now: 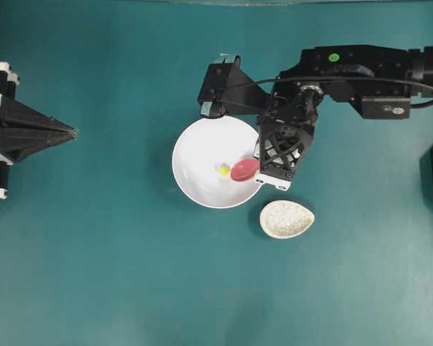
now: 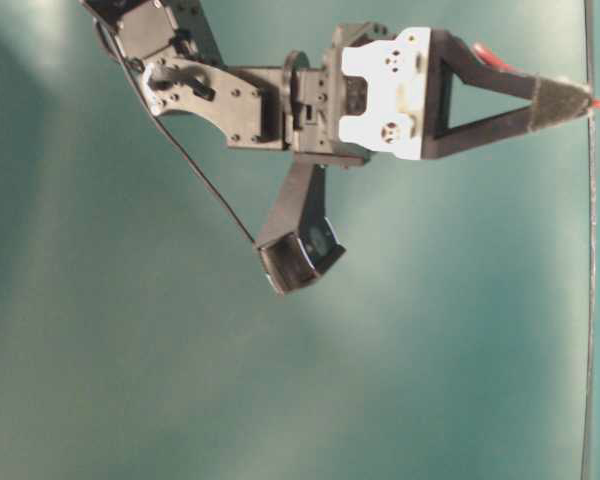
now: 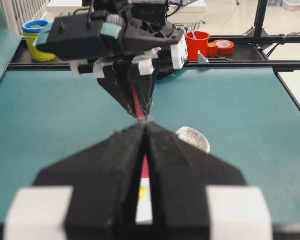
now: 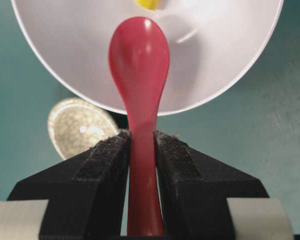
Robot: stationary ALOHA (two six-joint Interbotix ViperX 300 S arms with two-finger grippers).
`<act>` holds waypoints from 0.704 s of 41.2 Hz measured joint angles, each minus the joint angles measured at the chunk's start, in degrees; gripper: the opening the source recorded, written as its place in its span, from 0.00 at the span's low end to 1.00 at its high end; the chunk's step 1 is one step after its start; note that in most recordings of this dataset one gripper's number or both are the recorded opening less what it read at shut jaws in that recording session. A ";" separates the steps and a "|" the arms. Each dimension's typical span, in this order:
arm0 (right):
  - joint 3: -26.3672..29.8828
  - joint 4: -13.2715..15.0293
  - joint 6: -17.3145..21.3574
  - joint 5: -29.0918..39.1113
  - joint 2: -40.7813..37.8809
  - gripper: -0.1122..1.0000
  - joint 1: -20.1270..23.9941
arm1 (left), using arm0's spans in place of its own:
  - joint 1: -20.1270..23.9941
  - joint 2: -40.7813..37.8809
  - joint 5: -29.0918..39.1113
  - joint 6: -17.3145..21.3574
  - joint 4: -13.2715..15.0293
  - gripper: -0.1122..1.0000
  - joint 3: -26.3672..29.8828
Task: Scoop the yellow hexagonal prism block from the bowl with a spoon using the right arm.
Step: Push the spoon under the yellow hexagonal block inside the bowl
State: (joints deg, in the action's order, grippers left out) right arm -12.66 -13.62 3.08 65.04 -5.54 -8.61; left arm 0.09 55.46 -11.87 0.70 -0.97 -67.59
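Holding spoon (image 4: pixel 139 65) over bowl (image 4: pixel 230 65)

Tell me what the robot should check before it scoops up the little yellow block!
1. Spoon held tight: ok. The right pincer is shut on the spoon handle.
2. Scoop over the bowl: ok. The spoon's scoop is inside the rim of the white bowl.
3. Block in sight: ok. The yellow block lies in the bowl, just ahead of the scoop's tip.
4. Scoop touching the block: cannot tell; the overhead view shows them very close.
5. Small speckled dish out of the way: ok, it sits beside the bowl, apart from it.
6. Left pincer clear: ok, shut and parked far from the bowl.
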 measured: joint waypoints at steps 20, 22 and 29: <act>0.00 0.70 -0.70 -3.69 -2.64 0.31 0.00 | 0.00 0.00 0.00 -0.09 0.00 0.10 0.00; 0.00 0.70 -0.70 -4.57 -2.72 0.31 -0.09 | 0.00 0.00 0.00 0.00 0.00 0.10 0.00; 0.00 1.32 -1.05 -7.73 -3.43 0.31 0.00 | 0.00 0.09 0.00 0.00 -0.09 0.10 0.00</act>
State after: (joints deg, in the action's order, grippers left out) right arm -12.66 -12.30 2.02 57.30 -8.96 -8.61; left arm 0.09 55.55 -11.87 0.70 -1.05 -67.59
